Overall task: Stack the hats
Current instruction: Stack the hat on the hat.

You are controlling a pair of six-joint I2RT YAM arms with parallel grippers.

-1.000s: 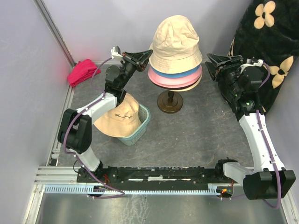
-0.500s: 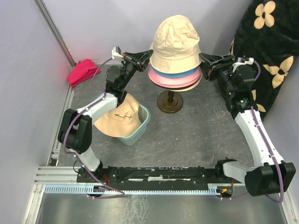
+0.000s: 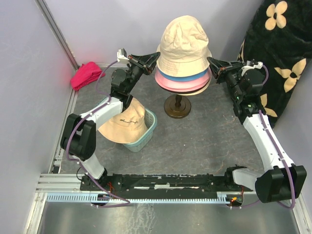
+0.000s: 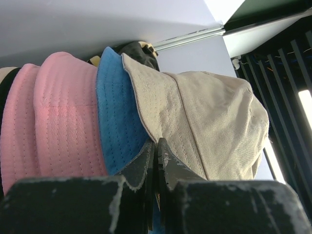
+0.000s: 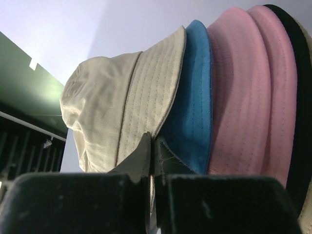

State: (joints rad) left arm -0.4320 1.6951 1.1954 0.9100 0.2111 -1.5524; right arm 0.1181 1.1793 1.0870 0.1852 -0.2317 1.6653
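Hats (image 3: 180, 83) stacked on stand (image 3: 177, 106), far centre; beige hat (image 3: 184, 41) topmost. Left gripper (image 3: 155, 57) and right gripper (image 3: 211, 62) each clenched on its brim.

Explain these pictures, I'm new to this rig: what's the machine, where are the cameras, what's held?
Two robot arms with two-finger grippers are bolted at the near edge of the table. The overhead picture looks down from behind them; the other two come from a camera on each wrist. Hats are stacked on a stand: the top beige hat, then a blue hat and pink hat. The left gripper and right gripper are each shut on the top beige hat's brim, on opposite sides. A second beige hat sits in a teal basket; a red cloth lies at the back left.
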